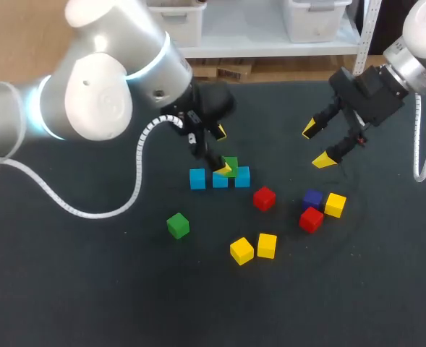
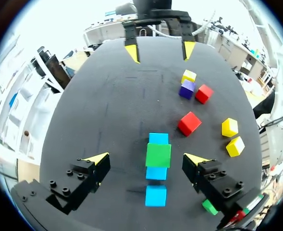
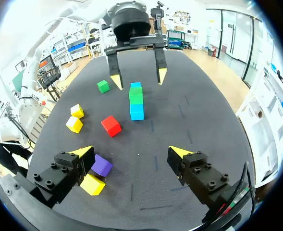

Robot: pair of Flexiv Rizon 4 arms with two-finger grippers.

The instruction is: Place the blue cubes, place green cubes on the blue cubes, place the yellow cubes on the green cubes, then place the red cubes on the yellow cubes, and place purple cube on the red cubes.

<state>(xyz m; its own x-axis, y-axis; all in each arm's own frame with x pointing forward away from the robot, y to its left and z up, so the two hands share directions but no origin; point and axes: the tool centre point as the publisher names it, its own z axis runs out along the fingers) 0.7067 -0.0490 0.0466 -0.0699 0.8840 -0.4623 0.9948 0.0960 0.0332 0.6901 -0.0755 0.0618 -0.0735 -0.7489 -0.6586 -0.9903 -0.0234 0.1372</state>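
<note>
The left gripper [image 2: 146, 160] has its fingers [image 2: 97, 159] spread wide, one to each side of a green cube [image 2: 158, 155] and clear of it. The cube rests on its own, and my judgement is that this placement is done. The green cube lies on top of the row of three blue cubes [image 2: 156, 184]. It appears to bridge the seam between the middle cube and one end cube, so two blue faces carry it rather than one. That offset leaves room on the row for a partner. The second green cube [image 1: 177, 225] lies loose on the table [image 1: 90, 289], near the row on the robot's side and off toward its other end. A lone red cube [image 1: 264, 197] sits just past the row's covered end. Two yellow cubes [image 1: 254, 248] lie side by side further toward the robot from there. Well apart from the row on the right arm's side, a purple cube [image 1: 312, 199], a third yellow cube [image 1: 335, 204] and a second red cube [image 1: 311, 219] huddle together. The right gripper [image 1: 318, 144] hangs above the table, beyond that cluster as seen from the row, with its fingers parted and nothing between them. It seems held off so the left arm has the row to itself, and it is nearest the colours needed for the later layers.
</note>
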